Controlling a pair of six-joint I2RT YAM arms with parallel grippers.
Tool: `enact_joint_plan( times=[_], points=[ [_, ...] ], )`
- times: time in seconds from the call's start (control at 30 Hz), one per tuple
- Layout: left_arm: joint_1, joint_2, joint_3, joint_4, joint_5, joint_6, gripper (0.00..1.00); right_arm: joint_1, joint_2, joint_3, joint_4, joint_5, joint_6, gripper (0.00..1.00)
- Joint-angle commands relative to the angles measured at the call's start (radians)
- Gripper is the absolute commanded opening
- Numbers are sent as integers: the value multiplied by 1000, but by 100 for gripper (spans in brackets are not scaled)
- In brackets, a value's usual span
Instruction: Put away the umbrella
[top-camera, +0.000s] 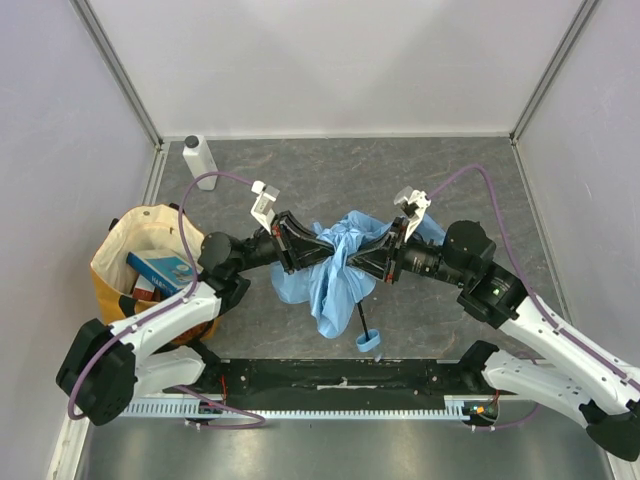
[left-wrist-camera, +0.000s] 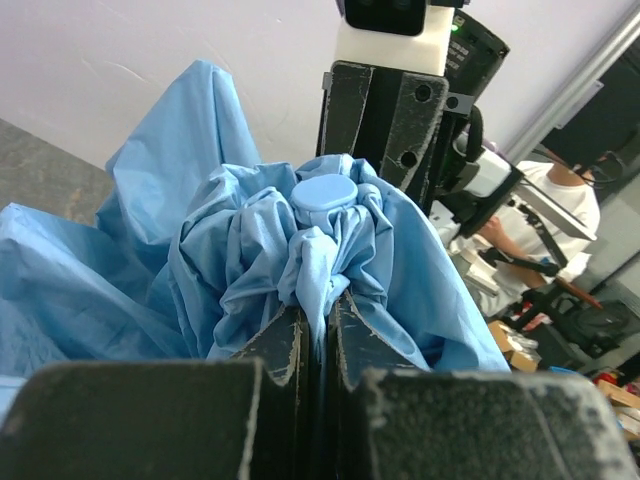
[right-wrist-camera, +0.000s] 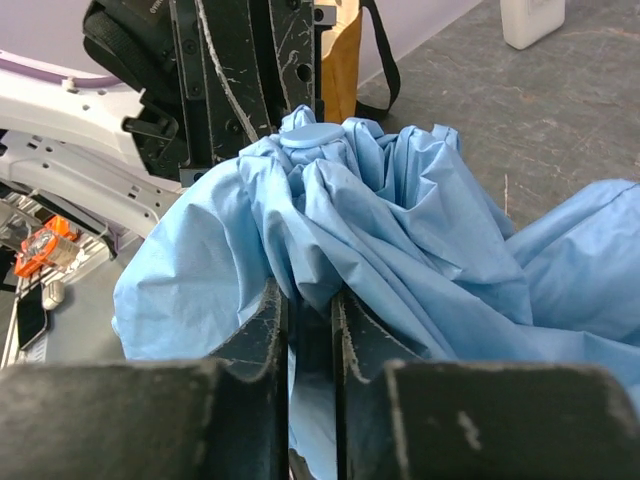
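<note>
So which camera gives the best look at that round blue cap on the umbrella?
The left wrist view: the cap sits near centre, large, its flat face showing above the bunched umbrella fabric. The right wrist view shows the cap smaller and more edge-on. In the top external view the bunched fabric hides it.
</note>
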Motion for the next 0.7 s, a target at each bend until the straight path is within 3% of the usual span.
enact_joint_plan(
  times=[0.0,0.07,0.27,0.43,0.57,0.6,0.67],
  points=[
    [-35,-41,21,260,116,-101,2,12,14,3,-32,58,-34,8],
    [-35,-62,23,210,124,-71,2,11,17,-19,-6,18,-37,0],
    [-37,-136,41,32,144,10,2,22,3,-5,-76,73,-117,0],
    [-35,-205,107,-259,76,168,2,40,14,40,-191,103,-186,0],
    [-37,-203,119,-262,65,159,2,54,38,40,-167,85,-185,0],
    [-37,-199,115,-239,61,144,2,54,46,33,-141,64,-177,2],
    [-37,-197,107,-223,36,131,2,52,53,21,-110,30,-168,22]
  ],
)
